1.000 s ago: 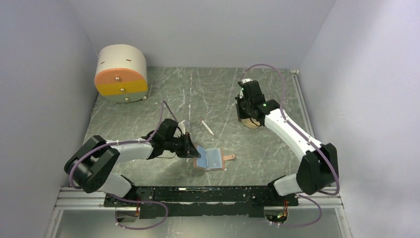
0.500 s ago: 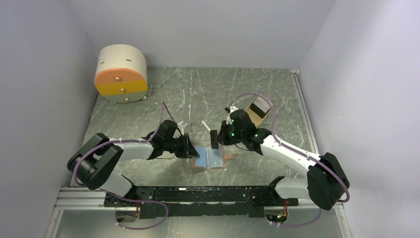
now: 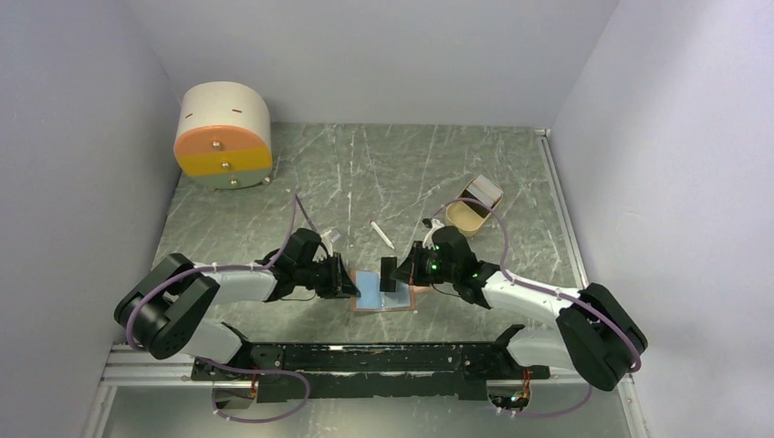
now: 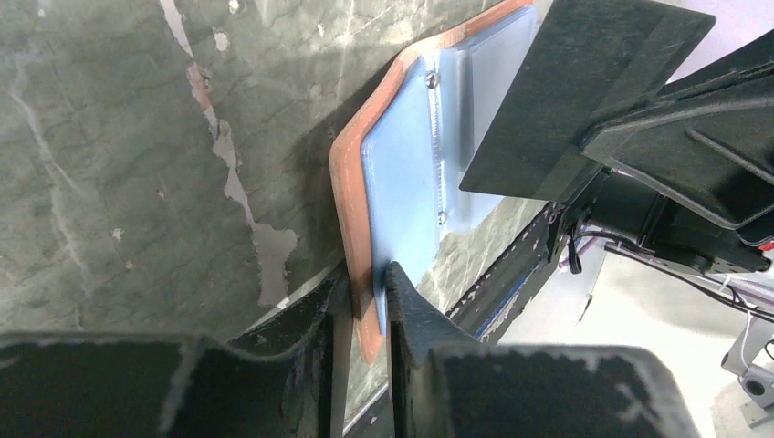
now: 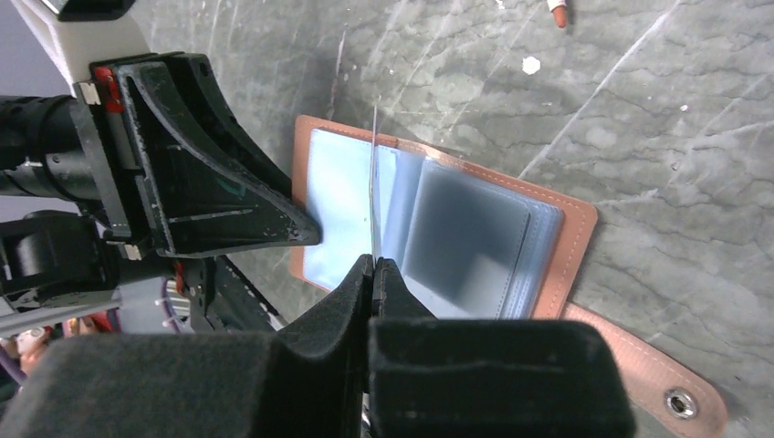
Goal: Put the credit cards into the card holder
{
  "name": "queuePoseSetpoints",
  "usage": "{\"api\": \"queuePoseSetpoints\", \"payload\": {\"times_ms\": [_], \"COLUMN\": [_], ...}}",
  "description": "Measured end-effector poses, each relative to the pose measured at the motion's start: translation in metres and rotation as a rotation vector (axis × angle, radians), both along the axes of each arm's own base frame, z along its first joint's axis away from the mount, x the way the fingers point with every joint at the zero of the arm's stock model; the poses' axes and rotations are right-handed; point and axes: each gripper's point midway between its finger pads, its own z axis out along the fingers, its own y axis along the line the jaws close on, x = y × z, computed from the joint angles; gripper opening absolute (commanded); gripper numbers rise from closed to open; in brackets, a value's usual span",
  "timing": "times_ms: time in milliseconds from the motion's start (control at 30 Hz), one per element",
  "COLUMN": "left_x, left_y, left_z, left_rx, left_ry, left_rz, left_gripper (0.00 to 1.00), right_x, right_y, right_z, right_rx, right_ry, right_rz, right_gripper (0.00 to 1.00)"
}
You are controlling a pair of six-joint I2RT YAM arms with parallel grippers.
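Thin black plastic credit card (image 4: 566, 96), seemingly stiff, light and slick, hangs edge-down, pinched by its top edge in the right gripper (image 5: 372, 265), just above the tan blue-sleeved card holder (image 5: 575, 228). The left gripper (image 4: 365, 283) straddles the holder's rim; I cannot tell if it grips.

The right claw (image 5: 373, 269) is pinching a card (image 5: 374, 182) edge-on over the open holder (image 5: 575, 228), which is lying on the bench (image 5: 639, 109).

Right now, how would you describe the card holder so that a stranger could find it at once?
On the green marbled table, look at the near middle, where the left gripper and the right gripper, holding a black card, nearly meet. The card holder lies open there. Unlike the thin white stick beyond it, it is wide and flat: brown cover, pale blue sleeves.
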Motion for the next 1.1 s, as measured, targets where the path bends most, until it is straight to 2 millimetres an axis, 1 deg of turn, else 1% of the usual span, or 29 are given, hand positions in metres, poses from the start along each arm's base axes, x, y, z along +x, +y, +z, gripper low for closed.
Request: {"api": "queuePoseSetpoints", "payload": {"times_ms": [167,333,433,767,933,1100], "left_x": [-0.001,-0.002,-0.003,-0.004,-0.003,-0.004], "left_y": [0.001,0.002,0.004,0.005,0.005,0.006], "left_z": [-0.002,-0.003,-0.006,-0.006,-0.007,-0.008], "left_rx": [0.004,0.009,0.016,0.02,0.023,0.026], "left_ry": [0.0,-0.005,-0.005,-0.013,-0.014,-0.014], "left_rz": [-0.003,-0.006,-0.006,-0.014,-0.014,-0.013], "left_gripper": [0.23,0.21,0.2,0.21,0.21,0.21], "right_x": [0.0,-0.002,-0.003,-0.009,-0.012,-0.019], "right_y": [0.005,0.006,0.006,0.009,0.012,0.014], "right_z": [-0.002,-0.015,-0.019,-0.024,-0.021,-0.025], "right_rx": [0.052,0.063,0.075,0.116,0.143,0.165], "right_ry": [0.001,0.034,0.043,0.072,0.086,0.134], "right_rz": [-0.01,-0.023,-0.031,-0.029,-0.014,-0.007], "right_gripper": [0.0,0.0,0.0,0.0,0.0,0.0]}}
